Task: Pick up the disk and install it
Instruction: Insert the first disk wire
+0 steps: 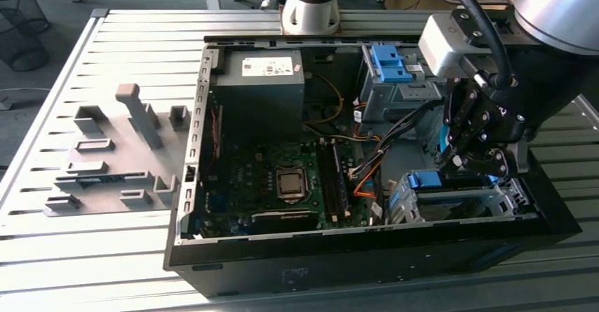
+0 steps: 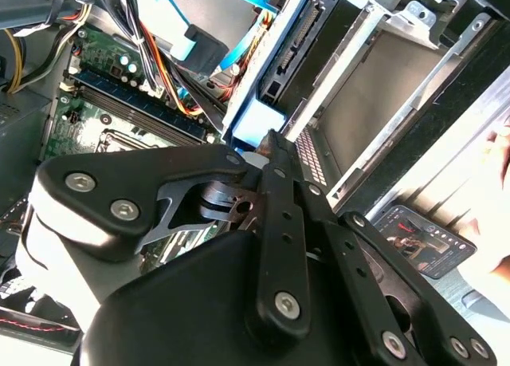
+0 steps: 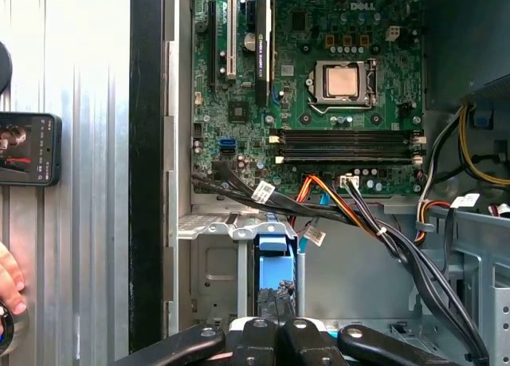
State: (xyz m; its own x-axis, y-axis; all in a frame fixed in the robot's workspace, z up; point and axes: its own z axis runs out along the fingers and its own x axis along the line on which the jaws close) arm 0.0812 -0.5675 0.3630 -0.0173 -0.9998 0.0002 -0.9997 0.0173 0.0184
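The disk (image 1: 426, 180) stands edge-on in the metal drive cage (image 1: 496, 203) at the near corner of the open computer case, on the exterior view's right. Its blue rail end faces up. My gripper (image 1: 468, 166) hangs right above it. In the first wrist view the gripper (image 3: 277, 306) is shut, its two dark fingers side by side over the blue end of the disk (image 3: 275, 258). In the second wrist view the gripper's (image 2: 259, 147) tips touch the pale blue end of the disk (image 2: 255, 123). The rest of the disk is hidden in the cage.
A bundle of cables (image 1: 374, 165) runs just beside the cage, past the motherboard (image 1: 280, 179). A dark grey box (image 1: 259, 80) and a blue bracket (image 1: 391, 61) sit at the case's far side. Outside the case lie a grey fixture (image 1: 112, 158) and a phone (image 3: 28, 148), near a hand (image 3: 8, 280).
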